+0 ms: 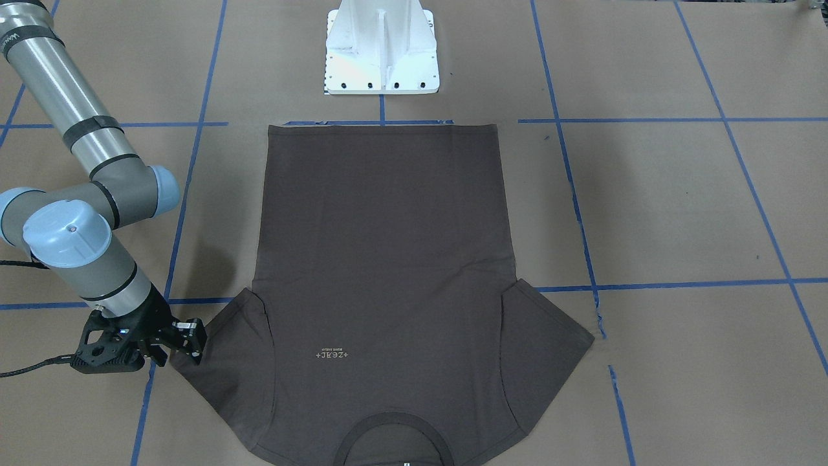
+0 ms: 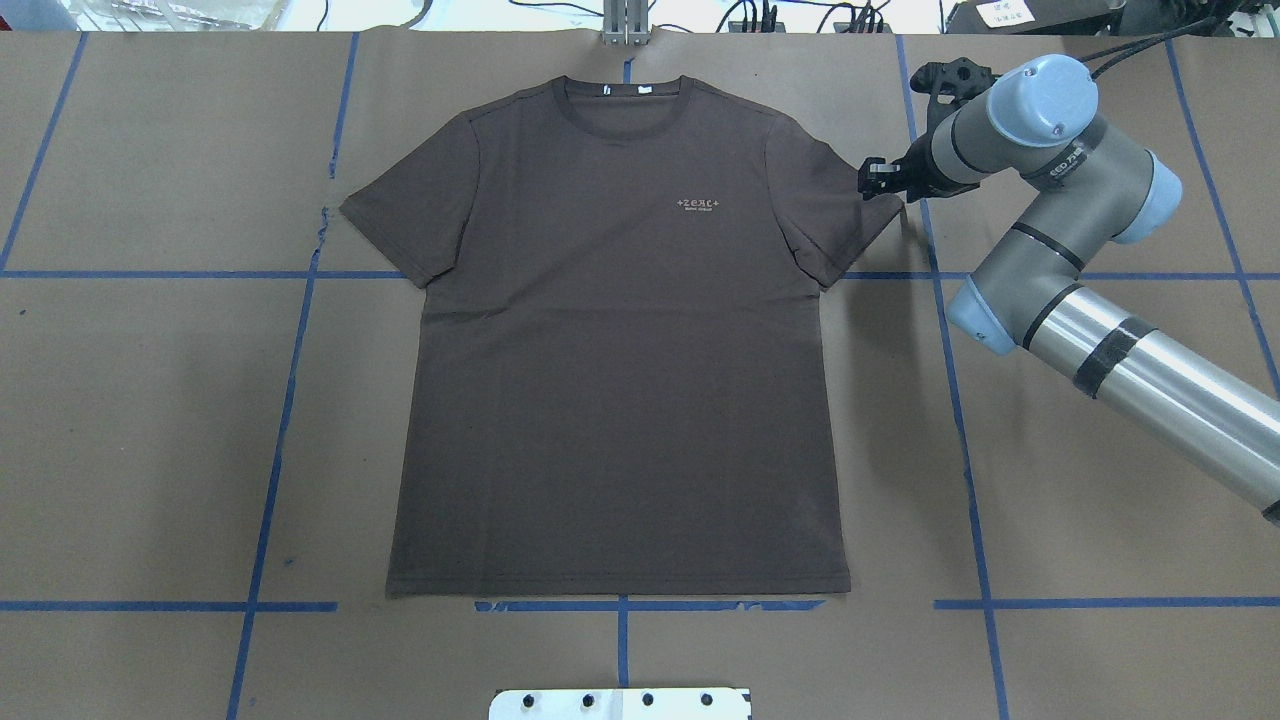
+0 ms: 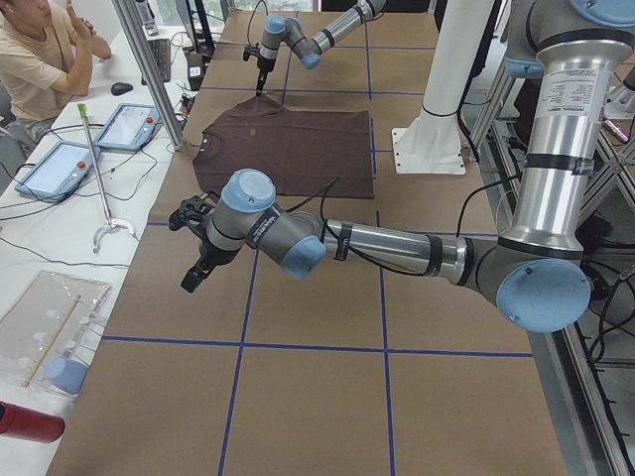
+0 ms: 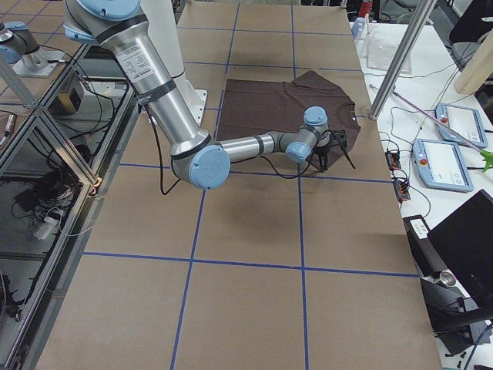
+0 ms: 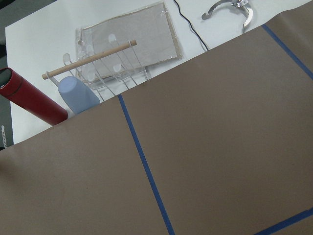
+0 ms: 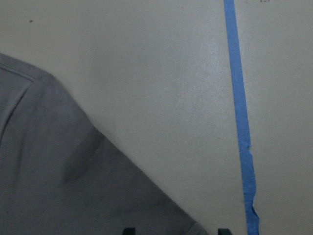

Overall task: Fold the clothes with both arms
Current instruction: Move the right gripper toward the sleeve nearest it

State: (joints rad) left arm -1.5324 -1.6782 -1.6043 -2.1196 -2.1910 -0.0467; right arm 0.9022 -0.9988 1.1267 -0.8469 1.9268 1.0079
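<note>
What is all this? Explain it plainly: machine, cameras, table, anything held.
Two silver-grey tubular robot arms with black grippers stand at a brown paper-covered table marked with blue tape. Cameras: one overhead, one facing it, one at each table end, one on each wrist. A dark brown short-sleeved T-shirt lies flat, logo up. The right gripper is open at the edge of one sleeve, holding nothing. The left gripper hangs over bare paper; open or shut, I cannot tell.

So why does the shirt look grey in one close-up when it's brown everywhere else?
Right wrist view: the colour is washed out, so the shirt reads grey and the paper pale, and it is slightly soft. Overhead view: even light, shirt brown, logo sharp. Front-facing view: the pedestal is white.
</note>
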